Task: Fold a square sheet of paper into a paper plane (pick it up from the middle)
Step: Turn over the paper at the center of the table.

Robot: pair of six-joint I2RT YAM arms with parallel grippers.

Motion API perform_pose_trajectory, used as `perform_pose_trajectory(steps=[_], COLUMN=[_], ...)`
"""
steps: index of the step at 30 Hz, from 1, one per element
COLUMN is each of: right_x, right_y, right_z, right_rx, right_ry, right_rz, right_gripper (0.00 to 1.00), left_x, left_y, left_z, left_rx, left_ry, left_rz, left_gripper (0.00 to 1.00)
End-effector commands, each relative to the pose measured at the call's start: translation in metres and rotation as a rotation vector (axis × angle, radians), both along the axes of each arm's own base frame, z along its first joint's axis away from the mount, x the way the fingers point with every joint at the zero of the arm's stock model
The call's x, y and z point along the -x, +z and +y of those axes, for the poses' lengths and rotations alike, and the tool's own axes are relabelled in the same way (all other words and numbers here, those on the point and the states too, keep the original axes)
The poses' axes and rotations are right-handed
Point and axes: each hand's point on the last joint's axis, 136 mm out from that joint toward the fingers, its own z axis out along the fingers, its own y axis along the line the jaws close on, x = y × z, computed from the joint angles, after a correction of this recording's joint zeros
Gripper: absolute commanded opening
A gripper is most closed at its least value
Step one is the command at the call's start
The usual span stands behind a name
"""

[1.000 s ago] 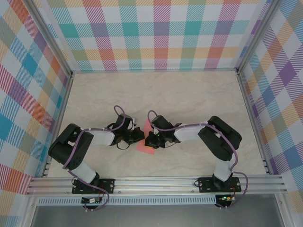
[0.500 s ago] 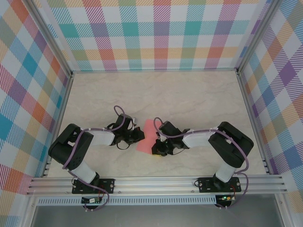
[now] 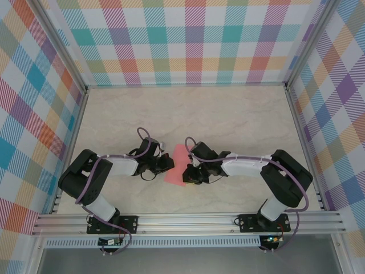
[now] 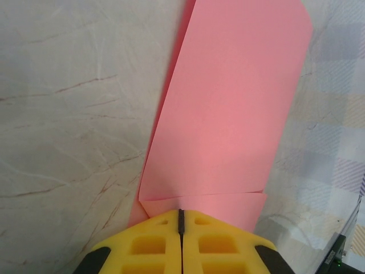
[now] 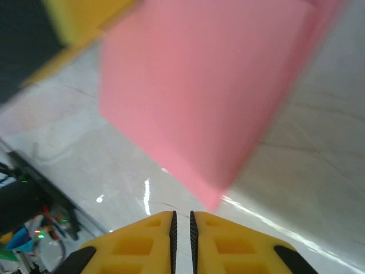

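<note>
Paper plane (image 3: 177,165), a salmon-pink folded strip, sits between left gripper (image 3: 167,162) and right gripper (image 3: 189,173) in the top view. In the left wrist view, yellow fingers (image 4: 148,245) are clamped on its near edge. In the right wrist view, fingers (image 5: 142,245) stand a thin slit apart, empty, with the paper's corner just ahead.

Bench (image 3: 239,120), pale marbled top, with plaid walls (image 3: 194,40) on the left, far and right sides. The paper plane (image 3: 178,162), salmon-pink, sits mid-bench towards the near edge, its long axis running far to near. Left fingers (image 3: 169,162) meet its left edge. Right fingers (image 3: 187,174) are at its near right corner, overlapping the paper. Both arms bend inward from the near rail (image 3: 188,220). Grip unclear from above.
</note>
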Motion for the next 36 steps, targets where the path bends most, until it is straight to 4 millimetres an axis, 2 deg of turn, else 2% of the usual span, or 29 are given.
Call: perform_pose_trajectory(steps=[1, 3, 6, 10, 13, 18, 21, 24, 30, 33, 36], right_x=[-0.016, -0.02, -0.019, -0.004, 0.011, 0.023, 0.016, 0.004, -0.028, -0.04, -0.049], right_y=[0.01, 0.001, -0.018, -0.045, -0.054, -0.04, -0.029, -0.02, -0.005, -0.002, -0.003], right_z=[0.029, 0.034, 0.028, 0.007, -0.01, -0.032, -0.045, -0.052, -0.041, -0.026, -0.014], right_rx=[-0.059, -0.05, 0.005, 0.075, 0.099, 0.11, 0.133, 0.119, 0.048, 0.013, -0.015], right_ry=[-0.003, -0.017, -0.041, -0.063, -0.07, -0.06, -0.092, -0.16, -0.259, -0.267, -0.277], right_rz=[-0.013, 0.001, 0.031, 0.09, 0.119, 0.085, 0.042, 0.024, 0.0, 0.003, 0.008], right_gripper=[0.16, 0.16, 0.16, 0.15, 0.16, 0.17, 0.2, 0.3, 0.43, 0.44, 0.42], left_x=[0.018, 0.017, 0.018, 0.019, 0.019, 0.017, 0.016, 0.018, 0.019, 0.016, 0.014], left_y=[-0.029, -0.027, -0.026, -0.024, -0.022, -0.015, -0.006, 0.004, 0.024, 0.033, 0.038], left_z=[0.023, 0.022, 0.021, 0.02, 0.021, 0.019, 0.017, 0.014, 0.021, 0.026, 0.019], left_rx=[-0.122, -0.118, -0.112, -0.101, -0.102, -0.086, -0.072, -0.05, -0.069, -0.097, -0.088], left_ry=[0.051, 0.053, 0.052, 0.052, 0.054, 0.071, 0.091, 0.117, 0.169, 0.165, 0.123], left_rz=[0.089, 0.087, 0.092, 0.091, 0.087, 0.083, 0.074, 0.068, 0.014, -0.024, -0.03], left_gripper=[0.05, 0.06, 0.06, 0.06, 0.06, 0.06, 0.06, 0.07, 0.11, 0.14, 0.14])
